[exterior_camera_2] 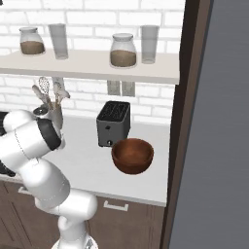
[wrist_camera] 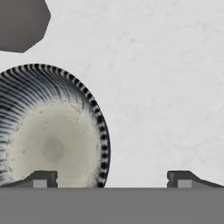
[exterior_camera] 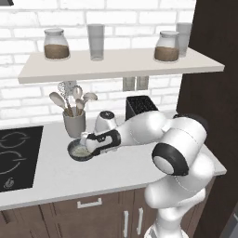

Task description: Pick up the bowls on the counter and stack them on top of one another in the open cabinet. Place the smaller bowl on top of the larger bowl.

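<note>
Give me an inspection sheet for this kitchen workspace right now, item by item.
Surface: off-white counter with inset black cooktop.
Job's things: small grey bowl on the counter beside the utensil cup; brown bowl in front of the toaster; shelf holds neither bowl.
Clutter: two jars and two glasses on the shelf.
End effector: open, low over the small grey bowl's rim, one fingertip above its inside, the other above bare counter.
Cables: nothing seen.
Surroundings: white brick wall, dark wood doors.
</note>
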Controlling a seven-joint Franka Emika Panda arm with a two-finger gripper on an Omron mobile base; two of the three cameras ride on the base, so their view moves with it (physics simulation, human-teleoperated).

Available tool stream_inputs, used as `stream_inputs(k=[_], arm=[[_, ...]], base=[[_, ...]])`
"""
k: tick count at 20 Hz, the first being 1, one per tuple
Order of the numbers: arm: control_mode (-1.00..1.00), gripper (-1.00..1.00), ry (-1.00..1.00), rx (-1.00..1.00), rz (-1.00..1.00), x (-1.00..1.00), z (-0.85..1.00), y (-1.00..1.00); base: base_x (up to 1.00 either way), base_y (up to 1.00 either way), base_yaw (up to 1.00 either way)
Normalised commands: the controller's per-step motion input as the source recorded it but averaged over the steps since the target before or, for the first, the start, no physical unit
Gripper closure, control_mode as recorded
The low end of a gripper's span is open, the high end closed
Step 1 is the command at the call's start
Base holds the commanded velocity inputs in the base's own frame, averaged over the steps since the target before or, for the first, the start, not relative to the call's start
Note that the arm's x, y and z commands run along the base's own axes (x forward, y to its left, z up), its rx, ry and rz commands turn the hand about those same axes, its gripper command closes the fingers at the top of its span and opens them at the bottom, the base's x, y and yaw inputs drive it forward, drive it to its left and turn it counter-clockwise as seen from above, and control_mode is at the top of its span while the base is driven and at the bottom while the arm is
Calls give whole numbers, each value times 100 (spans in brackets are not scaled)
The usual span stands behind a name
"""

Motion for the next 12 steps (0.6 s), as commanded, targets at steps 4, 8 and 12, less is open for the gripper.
stream_inputs(k=[4, 8, 12], arm=[[-100, -100, 2, -3, 0, 28, -23, 34], [-100, -100, 3, -2, 0, 21, -27, 21], [-100, -100, 2, 0, 0, 24, -21, 10]], base=[[0, 0, 0], [0, 0, 0], [0, 0, 0]])
